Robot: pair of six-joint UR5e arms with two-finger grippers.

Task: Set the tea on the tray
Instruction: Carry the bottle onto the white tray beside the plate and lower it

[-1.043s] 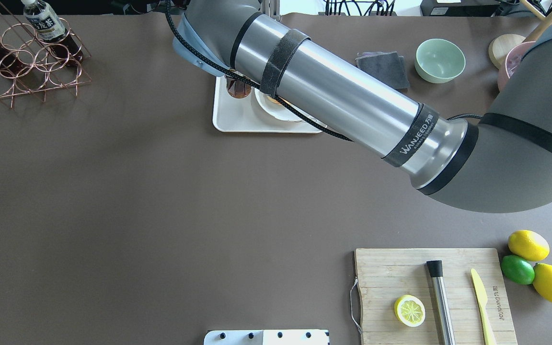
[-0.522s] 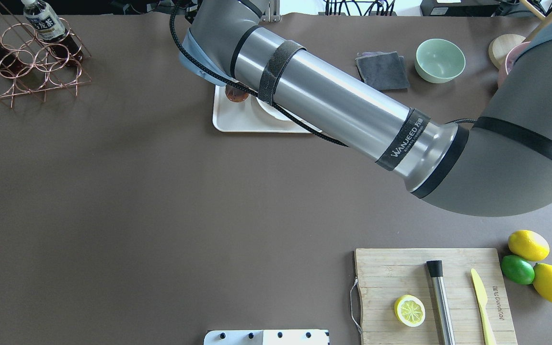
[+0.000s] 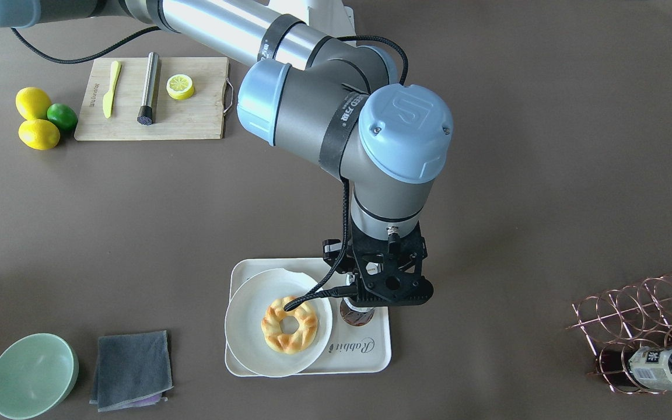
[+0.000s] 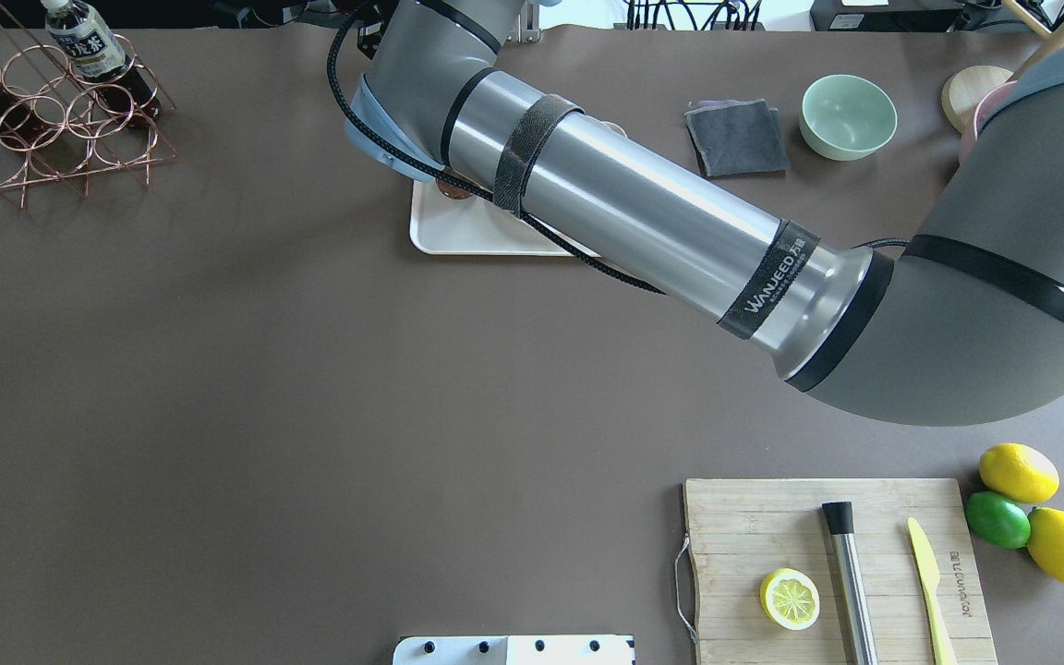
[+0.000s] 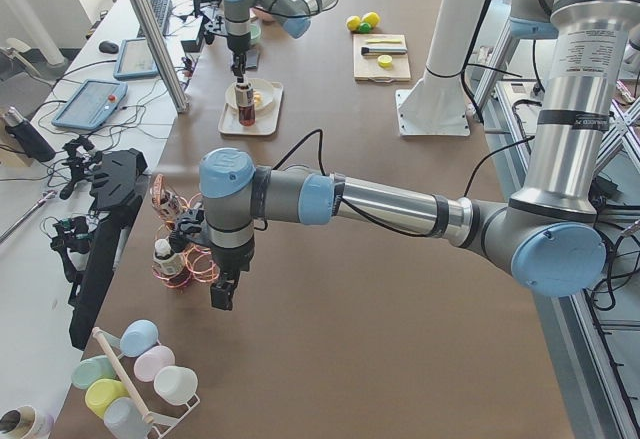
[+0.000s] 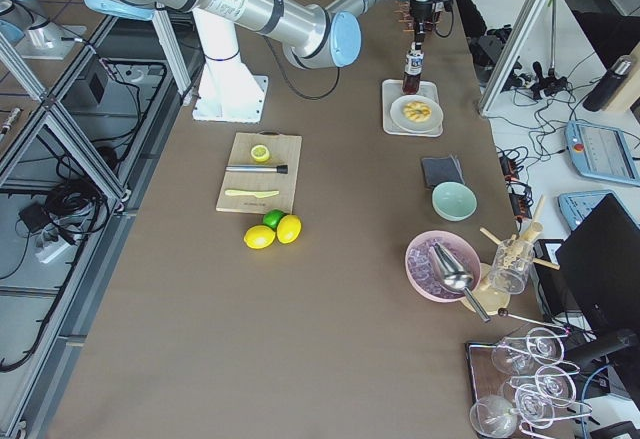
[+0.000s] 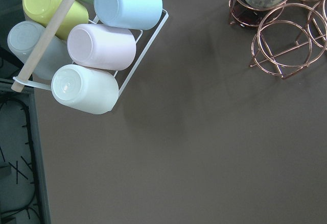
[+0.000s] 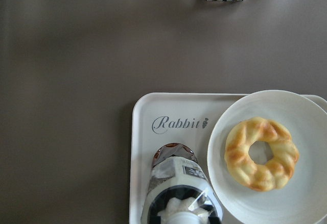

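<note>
The tea (image 3: 356, 313) stands upright on the cream "Rabbit" tray (image 3: 365, 350), beside a white plate (image 3: 242, 315) with a braided doughnut (image 3: 289, 325). My right gripper (image 3: 366, 300) is straight above the bottle and shut on its neck; the right wrist view shows the white cap, the label (image 8: 176, 183) and the tray (image 8: 145, 132). The arm hides most of the tray (image 4: 440, 231) in the overhead view. My left gripper (image 5: 222, 294) hangs by the copper rack (image 5: 180, 259); I cannot tell if it is open or shut.
Two more tea bottles (image 4: 84, 42) lie in the copper rack (image 4: 52, 139). A grey cloth (image 4: 737, 137) and a green bowl (image 4: 849, 115) sit by the tray. A cutting board (image 4: 744, 526), lemons (image 4: 1019, 472) and a lime are nearer. Pastel cups (image 7: 92, 45) hang on a stand.
My right arm has come down a little and now covers more of the tray. The bottle's base has shifted slightly with it.
</note>
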